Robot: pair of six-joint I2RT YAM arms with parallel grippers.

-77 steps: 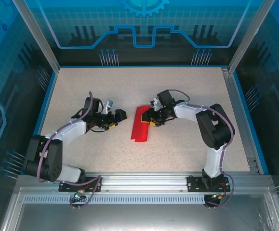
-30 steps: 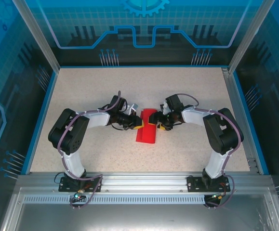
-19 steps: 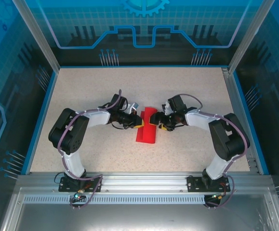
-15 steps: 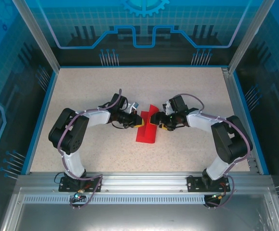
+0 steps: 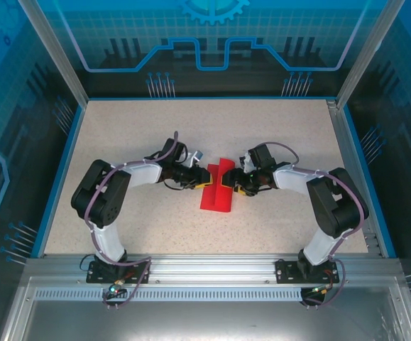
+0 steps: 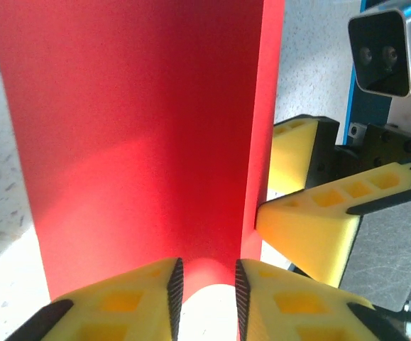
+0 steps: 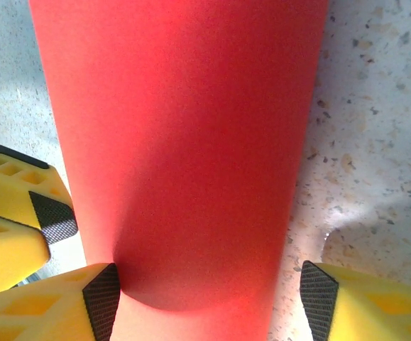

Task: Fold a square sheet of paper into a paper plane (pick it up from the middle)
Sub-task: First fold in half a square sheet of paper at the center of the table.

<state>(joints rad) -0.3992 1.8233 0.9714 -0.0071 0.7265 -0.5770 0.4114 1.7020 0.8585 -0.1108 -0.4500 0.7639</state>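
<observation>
One creased red square sheet of paper (image 5: 216, 197) lies mid-table (image 5: 155, 128). The left gripper (image 6: 205, 288) has its jaws narrowly apart, and the right gripper (image 7: 211, 295) straddles the sheet with its jaws wide.

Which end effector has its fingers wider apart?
The right end effector: its fingers stand wide, either side of the paper; on the left end effector they leave a narrow gap.

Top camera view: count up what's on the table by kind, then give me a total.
Red paper: 1
Grippers: 2, the left gripper and the right gripper
Total: 3
</observation>
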